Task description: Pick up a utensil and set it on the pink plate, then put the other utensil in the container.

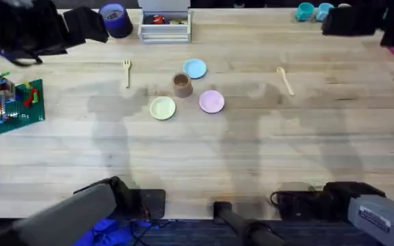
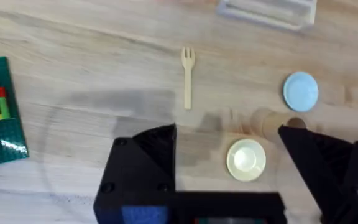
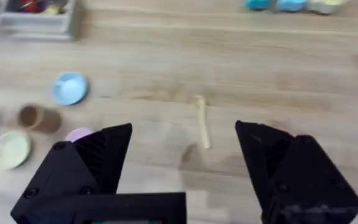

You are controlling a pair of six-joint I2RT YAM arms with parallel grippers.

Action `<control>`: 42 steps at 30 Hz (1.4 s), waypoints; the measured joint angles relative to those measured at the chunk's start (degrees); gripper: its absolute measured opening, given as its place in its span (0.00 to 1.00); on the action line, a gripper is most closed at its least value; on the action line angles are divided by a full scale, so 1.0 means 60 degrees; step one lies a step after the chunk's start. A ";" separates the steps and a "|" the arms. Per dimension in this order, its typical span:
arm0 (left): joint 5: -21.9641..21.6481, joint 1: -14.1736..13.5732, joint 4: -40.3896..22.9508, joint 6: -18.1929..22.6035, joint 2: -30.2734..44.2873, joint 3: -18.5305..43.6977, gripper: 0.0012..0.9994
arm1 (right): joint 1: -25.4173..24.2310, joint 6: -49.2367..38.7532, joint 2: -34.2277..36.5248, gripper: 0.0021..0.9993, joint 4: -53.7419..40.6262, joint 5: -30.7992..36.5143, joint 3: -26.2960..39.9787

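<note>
Wooden fork (image 1: 127,72) lies on the counter, well left of the pink plate (image 1: 211,101) — both hands wide open, empty; left hand (image 2: 225,149) should straddle the handle crosswise.

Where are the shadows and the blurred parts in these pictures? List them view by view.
Overhead: soft grey shadows lie on the table near the fork and around the plates; dark shapes at the top corners are blurred. Left wrist: a faint shadow falls beside the fork. Right wrist: the spoon and cup look soft.
</note>
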 joint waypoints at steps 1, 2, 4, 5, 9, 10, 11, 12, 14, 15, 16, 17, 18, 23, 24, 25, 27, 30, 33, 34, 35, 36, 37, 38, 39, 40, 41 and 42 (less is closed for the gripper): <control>0.0059 -0.0013 -0.0320 0.0137 0.0330 0.0341 0.99 | 0.0000 -0.0075 0.0271 1.00 -0.0208 -0.0290 0.0293; 0.0117 -0.0031 -0.0544 0.0264 0.0609 0.0630 0.99 | 0.0000 -0.0137 0.0515 1.00 -0.0374 -0.0576 0.0533; 0.0209 -0.0039 -0.0778 0.0477 0.1023 0.1027 0.99 | 0.0000 -0.0245 0.0907 1.00 -0.0556 -0.1088 0.0791; 0.0238 -0.0039 -0.0823 0.0595 0.1164 0.1134 0.99 | 0.0000 -0.0264 0.1054 1.00 -0.0651 -0.1345 0.0840; 0.0274 -0.0039 -0.0898 0.0972 0.1472 0.1201 0.99 | 0.0000 -0.0471 0.1457 1.00 -0.1117 -0.2162 0.0867; 0.0282 -0.0039 -0.0893 0.1048 0.1537 0.1202 0.99 | 0.0000 -0.0525 0.1531 1.00 -0.1219 -0.2331 0.0867; 0.0283 -0.0039 -0.0883 0.1099 0.1578 0.1201 0.99 | 0.0000 -0.0596 0.1603 1.00 -0.1328 -0.2523 0.0867; 0.0282 -0.0039 -0.0863 0.1137 0.1612 0.1198 0.99 | 0.0000 -0.0678 0.1647 1.00 -0.1378 -0.2680 0.0867; 0.0283 -0.0039 -0.0733 0.1187 0.1634 0.1201 0.99 | 0.0000 -0.0908 0.1681 1.00 -0.1490 -0.2994 0.0867; 0.0285 -0.0039 -0.0657 0.1206 0.1633 0.1202 0.99 | 0.0000 -0.1022 0.1679 1.00 -0.1515 -0.3114 0.0867; 0.0289 -0.0039 -0.0597 0.1238 0.1633 0.1202 0.99 | 0.0000 -0.1122 0.1679 1.00 -0.1518 -0.3218 0.0867; 0.0296 -0.0039 -0.0558 0.1246 0.1633 0.1202 0.99 | 0.0000 -0.1212 0.1679 1.00 -0.1514 -0.3297 0.0867; 0.0300 -0.0039 -0.0528 0.1263 0.1633 0.1202 0.99 | 0.0000 -0.1275 0.1679 1.00 -0.1515 -0.3353 0.0867; 0.0304 -0.0039 -0.0449 0.1308 0.1633 0.1202 0.99 | 0.0000 -0.1458 0.1679 1.00 -0.1515 -0.3506 0.0867; 0.0304 -0.0039 -0.0449 0.1308 0.1633 0.1202 0.99 | 0.0000 -0.1469 0.1679 1.00 -0.1515 -0.3510 0.0867; 0.0304 -0.0039 -0.0438 0.1308 0.1633 0.1202 0.99 | 0.0000 -0.1489 0.1679 1.00 -0.1515 -0.3523 0.0867; 0.0304 -0.0039 -0.0265 0.1308 0.1633 0.1202 0.99 | 0.0000 -0.1507 0.1679 1.00 -0.1515 -0.3537 0.0867; 0.0304 -0.0039 0.0104 0.1308 0.1633 0.1202 0.99 | 0.0000 -0.1534 0.1679 1.00 -0.1515 -0.3546 0.0867; 0.0265 -0.0039 0.0413 0.1310 0.1633 0.1202 0.99 | 0.0000 -0.1536 0.1679 1.00 -0.1515 -0.3570 0.0867; 0.0192 -0.0039 0.0484 0.1311 0.1633 0.1202 0.99 | 0.0000 -0.1536 0.1679 1.00 -0.1515 -0.3570 0.0867; 0.0081 -0.0039 0.0520 0.1311 0.1633 0.1202 0.99 | 0.0000 -0.1536 0.1679 1.00 -0.1515 -0.3570 0.0867; -0.0038 -0.0039 0.0524 0.1311 0.1633 0.1202 0.99 | 0.0000 -0.1536 0.1679 1.00 -0.1515 -0.3570 0.0867; -0.0147 -0.0039 0.0523 0.1311 0.1642 0.1202 0.99 | 0.0000 -0.1537 0.1679 1.00 -0.1515 -0.3570 0.0867; -0.0234 -0.0039 0.0532 0.1311 0.1674 0.1202 0.99 | 0.0000 -0.1536 0.1679 1.00 -0.1515 -0.3570 0.0867; -0.0306 -0.0039 0.0560 0.1311 0.1730 0.1202 0.99 | 0.0000 -0.1537 0.1679 1.00 -0.1515 -0.3570 0.0867; -0.0336 -0.0039 0.0590 0.1311 0.1815 0.1206 1.00 | 0.0000 -0.1536 0.1679 1.00 -0.1512 -0.3570 0.0867; -0.0382 -0.0046 0.0630 0.1308 0.1941 0.1206 0.99 | 0.0000 -0.1536 0.1679 1.00 -0.1508 -0.3570 0.0867; -0.0398 -0.0047 0.0663 0.1311 0.2083 0.1208 0.99 | 0.0000 -0.1540 0.1679 1.00 -0.1503 -0.3570 0.0867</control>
